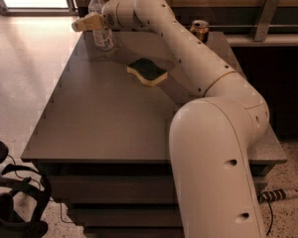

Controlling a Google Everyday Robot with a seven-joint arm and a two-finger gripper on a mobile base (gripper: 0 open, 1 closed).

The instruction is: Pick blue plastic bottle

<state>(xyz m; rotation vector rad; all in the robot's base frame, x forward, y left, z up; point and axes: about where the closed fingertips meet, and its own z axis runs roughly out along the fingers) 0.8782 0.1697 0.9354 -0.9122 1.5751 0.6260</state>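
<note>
The blue plastic bottle (104, 37) stands upright at the far left corner of the grey table (104, 123). It is clear, with a white cap and a white label. My gripper (83, 24) is at the bottle's mid-height and crosses in front of it, its tips reaching past the bottle's left side. My arm stretches from the lower right across the table to it. I cannot tell whether the gripper touches the bottle.
A green and yellow sponge (147, 71) lies on the table near the bottle. A gold drink can (200, 30) stands at the far right, behind my arm. A dark counter runs along the back right. Black gear (12, 202) sits on the floor at lower left.
</note>
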